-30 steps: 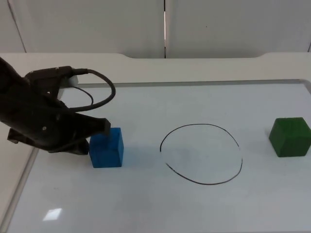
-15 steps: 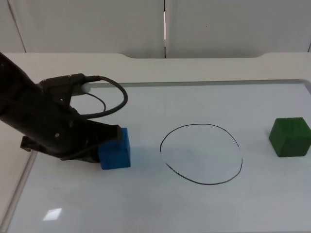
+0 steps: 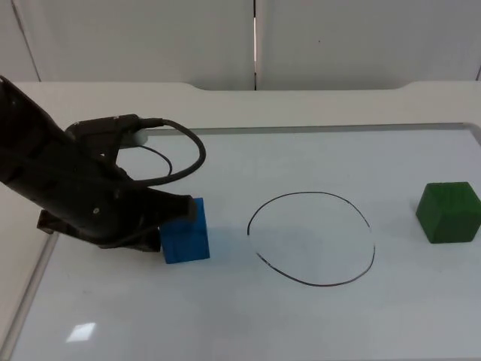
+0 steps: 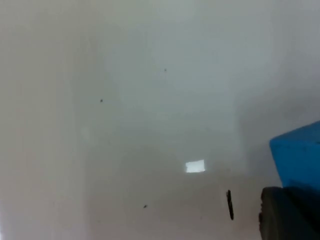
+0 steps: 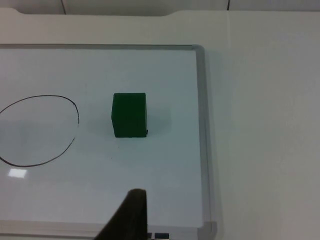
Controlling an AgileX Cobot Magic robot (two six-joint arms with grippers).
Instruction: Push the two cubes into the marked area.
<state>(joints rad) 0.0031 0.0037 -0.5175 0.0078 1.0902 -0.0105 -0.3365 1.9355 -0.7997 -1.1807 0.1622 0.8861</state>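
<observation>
I have the left gripper [image 3: 174,216] pressed against the small blue cube [image 3: 186,238] near the whiteboard's [image 3: 225,316] left edge, short of the hand-drawn black circle [image 3: 312,238]; I cannot tell its finger state. Next I'd push rightward until it crosses the line. The green cube [image 3: 449,212] sits untouched by the right edge, right arm waiting, fingers unreadable.

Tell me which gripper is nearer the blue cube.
Left. The left gripper is pressed against the blue cube on the side away from the drawn circle. The right gripper waits beyond the green cube.
</observation>
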